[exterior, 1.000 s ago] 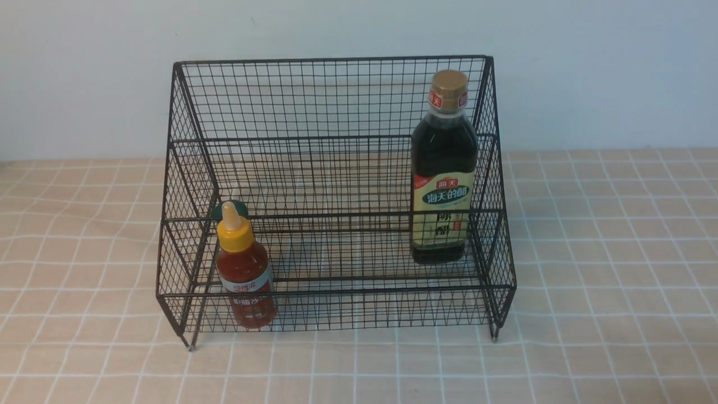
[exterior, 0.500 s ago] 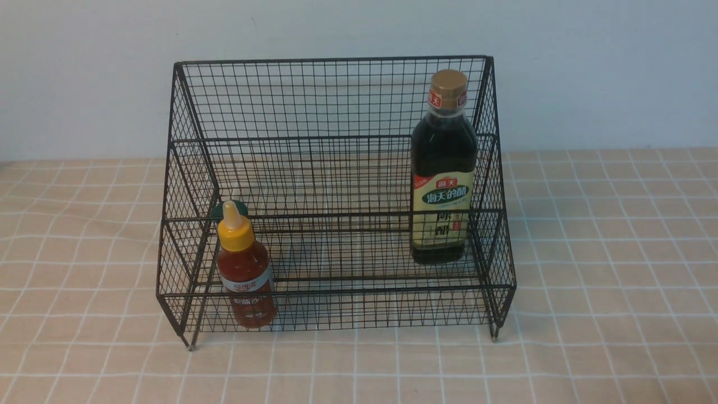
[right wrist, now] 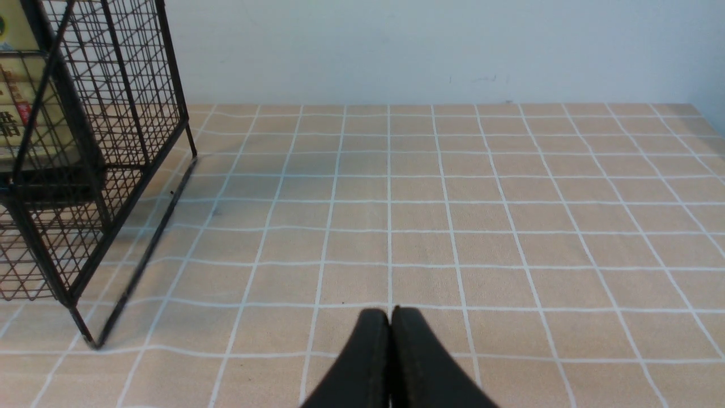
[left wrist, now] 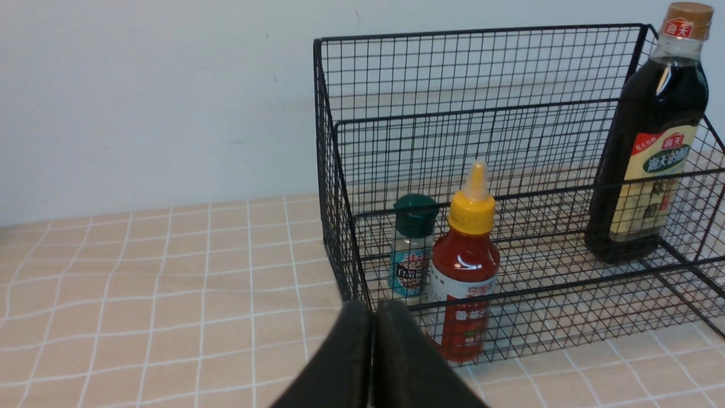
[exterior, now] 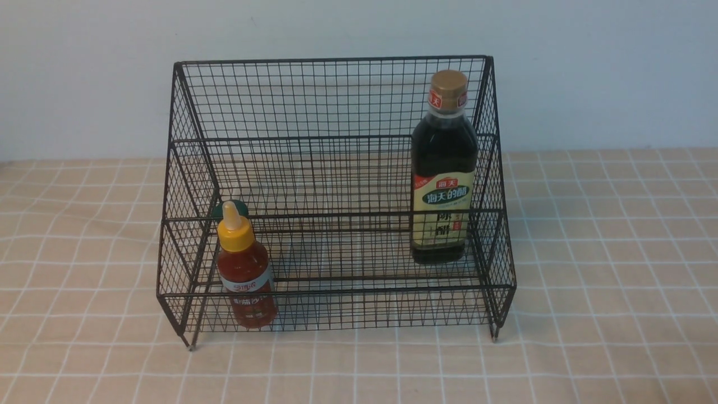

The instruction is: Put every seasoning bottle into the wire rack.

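Apparently all three seasoning bottles already stand inside the black wire-mesh two-tier rack (exterior: 336,168), so you look to be at the finish.

Your tall dark-liquid bottle with the gold cap (exterior: 443,168) stands upright near the rack's right wall; the small red sauce bottle with the yellow nozzle cap (exterior: 245,269) stands in the front tier at the left, with the tiny green-lidded clear jar (left wrist: 412,249) just behind it. Your left pincer (left wrist: 372,345) and right pincer (right wrist: 389,351) are both pressed fully closed and hold nothing. Judging from this, nothing remains to place; keep both arms low over the checked tabletop (right wrist: 510,226), which lies bare on the right, and stay away from the rack's front corner and foot.
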Controlling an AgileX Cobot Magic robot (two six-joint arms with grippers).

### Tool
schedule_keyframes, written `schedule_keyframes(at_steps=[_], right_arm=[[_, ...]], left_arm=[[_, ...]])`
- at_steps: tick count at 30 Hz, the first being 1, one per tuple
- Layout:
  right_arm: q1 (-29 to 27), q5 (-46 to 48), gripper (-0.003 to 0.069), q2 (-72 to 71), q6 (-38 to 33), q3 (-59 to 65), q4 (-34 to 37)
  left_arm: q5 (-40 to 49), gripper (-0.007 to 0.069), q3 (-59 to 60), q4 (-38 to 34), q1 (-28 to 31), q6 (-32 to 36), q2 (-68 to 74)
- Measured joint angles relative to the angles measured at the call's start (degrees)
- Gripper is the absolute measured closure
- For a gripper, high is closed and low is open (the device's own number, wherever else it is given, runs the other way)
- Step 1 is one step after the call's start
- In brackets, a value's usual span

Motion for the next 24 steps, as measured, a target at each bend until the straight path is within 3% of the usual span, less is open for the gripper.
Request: schedule_keyframes(at_steps=[11,18,24], right_arm=[[0.0,0.0,0.0673,0.0,0.0,0.0,0.0],[0.0,0.0,0.0673,0.0,0.0,0.0,0.0],[0.0,0.0,0.0673,0.0,0.0,0.0,0.0]], left_arm=[[-13.3,0.0631,14.1,-0.1,1.8,0.5,0.1],[-26.5,0.0631,28.7,-4.7,12.5,4.7,0.1],[-24.1,0.0631,30.0,-5.3,14.5,9.7,0.1]])
